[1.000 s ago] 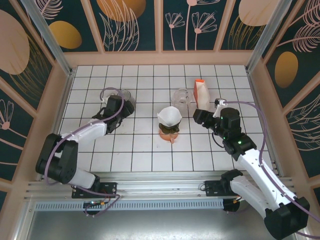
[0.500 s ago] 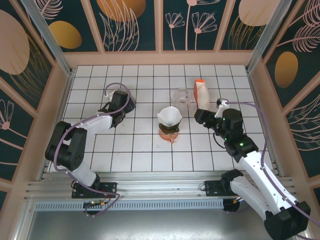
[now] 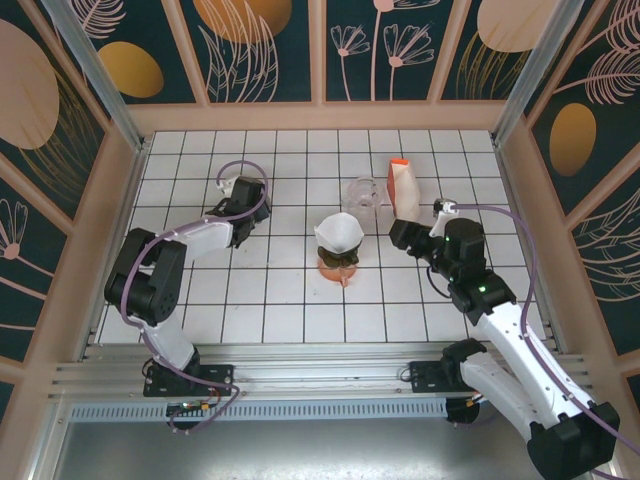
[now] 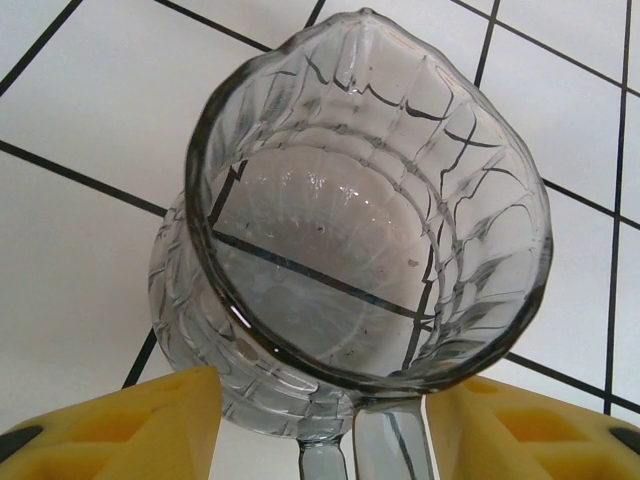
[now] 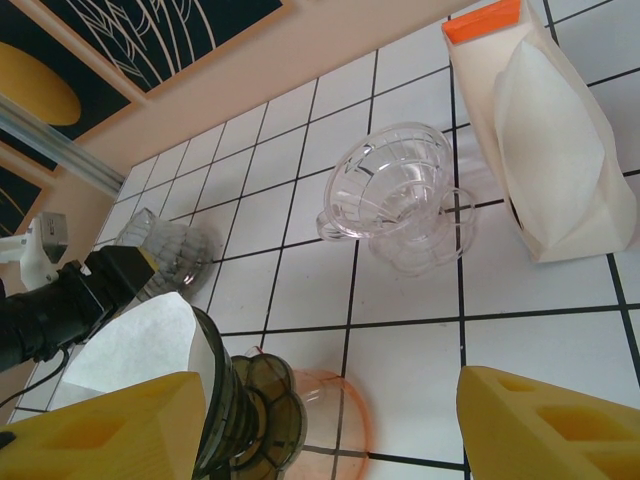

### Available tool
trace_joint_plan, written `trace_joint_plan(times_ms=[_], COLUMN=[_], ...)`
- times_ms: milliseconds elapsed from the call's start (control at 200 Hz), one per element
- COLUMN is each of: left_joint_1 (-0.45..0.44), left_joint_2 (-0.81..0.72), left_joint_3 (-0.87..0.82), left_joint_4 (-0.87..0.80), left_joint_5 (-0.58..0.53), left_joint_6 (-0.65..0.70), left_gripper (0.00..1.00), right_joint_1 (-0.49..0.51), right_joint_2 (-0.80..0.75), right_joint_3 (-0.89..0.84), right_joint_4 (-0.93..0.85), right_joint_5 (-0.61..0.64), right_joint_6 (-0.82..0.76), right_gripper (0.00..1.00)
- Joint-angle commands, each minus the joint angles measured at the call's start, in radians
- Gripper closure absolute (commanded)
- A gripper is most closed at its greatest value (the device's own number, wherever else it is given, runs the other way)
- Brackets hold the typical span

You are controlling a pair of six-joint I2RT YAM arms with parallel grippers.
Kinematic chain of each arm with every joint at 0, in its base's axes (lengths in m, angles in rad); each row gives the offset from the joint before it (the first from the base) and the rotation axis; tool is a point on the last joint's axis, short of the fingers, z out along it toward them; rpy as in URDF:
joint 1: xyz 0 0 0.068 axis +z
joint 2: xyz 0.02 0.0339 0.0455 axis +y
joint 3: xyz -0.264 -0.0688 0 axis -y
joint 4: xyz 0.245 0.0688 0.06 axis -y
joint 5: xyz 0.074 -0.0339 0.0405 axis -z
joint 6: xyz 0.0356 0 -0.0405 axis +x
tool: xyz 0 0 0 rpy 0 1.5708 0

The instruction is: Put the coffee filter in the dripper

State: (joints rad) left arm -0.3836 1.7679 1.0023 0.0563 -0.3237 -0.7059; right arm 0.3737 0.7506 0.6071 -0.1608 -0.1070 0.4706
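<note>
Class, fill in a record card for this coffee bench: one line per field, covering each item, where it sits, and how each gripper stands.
Paper filter: white cone, seated in the dark dripper, which stands on an orange base
Clear dripper: upright on the tiles, empty, beside the filter packet
Glass jug: upright, empty, on the left side of the table
Left gripper: open, one finger on either side of the jug's handle
Right gripper: open, holding nothing, near the dark dripper
</note>
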Motion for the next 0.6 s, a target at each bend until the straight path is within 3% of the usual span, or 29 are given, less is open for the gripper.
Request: trace_joint_plan(times_ms=[0,595], left_joint_1=[-0.005,-0.005], left_joint_2=[0.030,0.053], left_joint_3=[0.032,0.022], left_joint_4=[-0.004,0.016], left_joint_5=[-0.033,-0.052], left_joint_6=[0.038,0.069], left_gripper=[0.45,0.69], right_joint_1=[-0.009,-0.019], right_joint_2=[-0.011,0.004], right_joint_3=[-0.016,-0.018], right_joint_4=[0.018,0.031], right_joint_5=[-0.013,-0.023], right_joint_6=[0.001,0.007], right_gripper=[0.32,0.32])
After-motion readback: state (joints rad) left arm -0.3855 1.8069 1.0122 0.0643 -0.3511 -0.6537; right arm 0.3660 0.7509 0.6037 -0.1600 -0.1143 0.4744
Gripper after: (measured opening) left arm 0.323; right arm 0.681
